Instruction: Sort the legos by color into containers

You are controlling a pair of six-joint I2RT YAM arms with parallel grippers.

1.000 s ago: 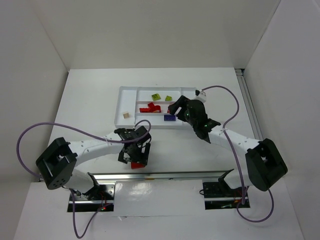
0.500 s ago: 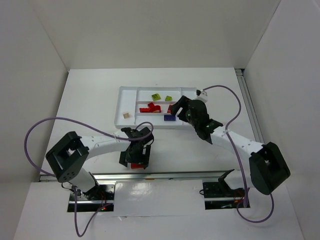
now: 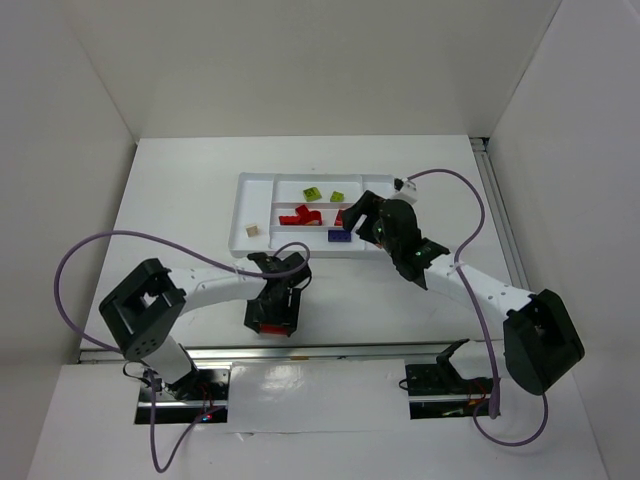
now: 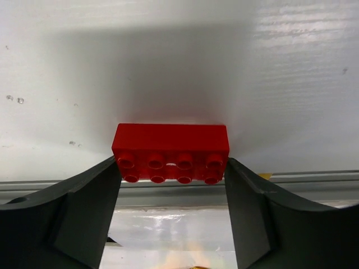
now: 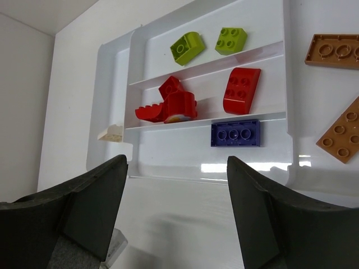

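Red brick (image 4: 170,151) gripped end to end by left gripper (image 4: 172,163), at near edge of table (image 4: 168,56). Right gripper (image 5: 176,168) held spread, nothing between fingers, over near rim of tray (image 5: 100,140). Inside tray: two lime bricks (image 5: 187,47) seen in far section, red pieces (image 5: 241,91) in middle, purple brick (image 5: 235,134) in near, tan brick (image 5: 110,133) in left one. Two brown plates (image 5: 335,51) seen right of end wall.
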